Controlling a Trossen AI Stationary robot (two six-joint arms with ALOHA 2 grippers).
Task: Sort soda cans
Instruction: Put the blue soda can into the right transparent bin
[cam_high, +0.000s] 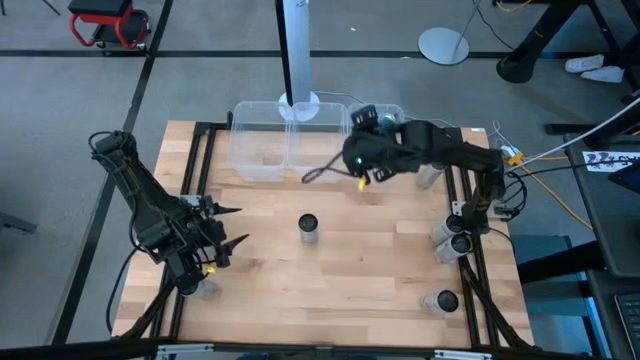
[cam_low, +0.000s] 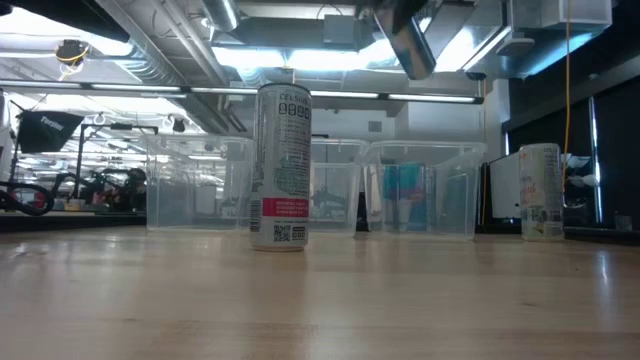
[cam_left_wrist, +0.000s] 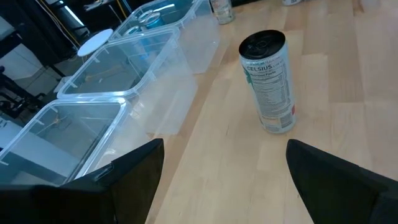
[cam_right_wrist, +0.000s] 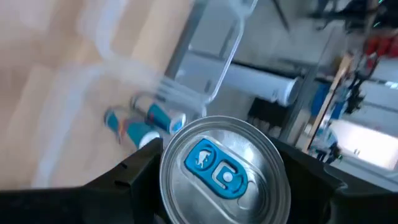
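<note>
— Where's the can (cam_right_wrist: 225, 171) you're carrying?

— Clamped between my right gripper's (cam_high: 362, 172) fingers, blue tab facing my wrist camera, so its long axis runs along my line of sight. I'm hanging over the far side of the table (cam_high: 330, 290), right beside the bins (cam_high: 262, 140).

— And which way does it have to go?

— Away and down, I'd judge. Past the can's rim I see blue cans (cam_right_wrist: 144, 122) lying inside a clear bin (cam_right_wrist: 211, 68), so the drop spot lies just ahead of my grip. The can looks tilted, not upright.

— What about the standing can (cam_high: 308, 228) mid-table?

— Upright, dark top, well apart from the bins. My left gripper (cam_high: 222, 236) is nearer to it; the fingers are spread apart and the can stands ahead of them, between their tips' lines.

— Others?

— A few more cans (cam_high: 452, 236) stand by the right edge, near my right arm's base.
</note>
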